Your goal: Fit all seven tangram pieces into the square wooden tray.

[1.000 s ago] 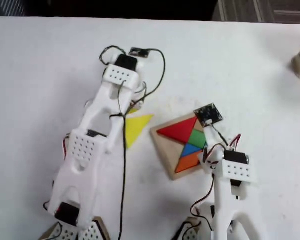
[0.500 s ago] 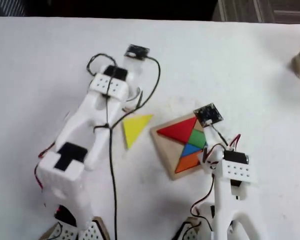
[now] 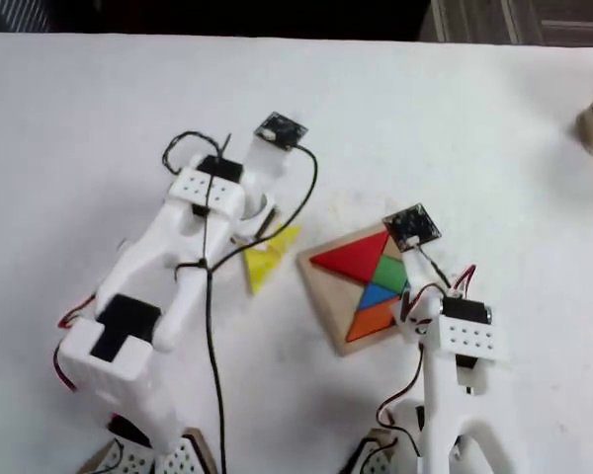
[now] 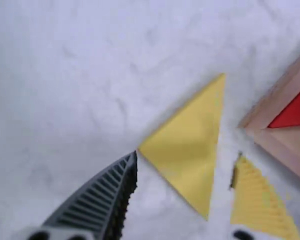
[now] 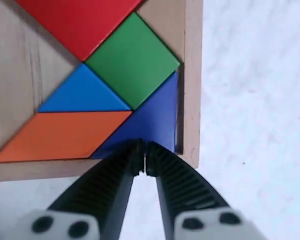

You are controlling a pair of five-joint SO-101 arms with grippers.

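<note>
The yellow triangle point(image 4: 187, 147) lies flat on the white table point(image 3: 79, 118), just beside a corner of the wooden tray point(image 4: 277, 102) and not yet in it. The left gripper point(image 4: 184, 162) hangs over the triangle with its jaws spread wide. The dark finger's tip is at one corner of the piece and the yellow finger is off its far edge, a stance that looks set for a pinch or a nudge toward the tray; nothing is grasped.

In the tray, a red triangle point(image 5: 77, 25), green square point(image 5: 132, 60), blue triangle point(image 5: 85, 92), orange parallelogram point(image 5: 60, 132) and dark blue triangle point(image 5: 152, 125) sit packed together. Bare wood beside them seems to be kept for the yellow piece.

The right gripper point(image 5: 144, 160) is clenched and empty. Its tips are over the dark blue triangle by the rim, perhaps to steady the tray; whether they touch cannot be told.
</note>
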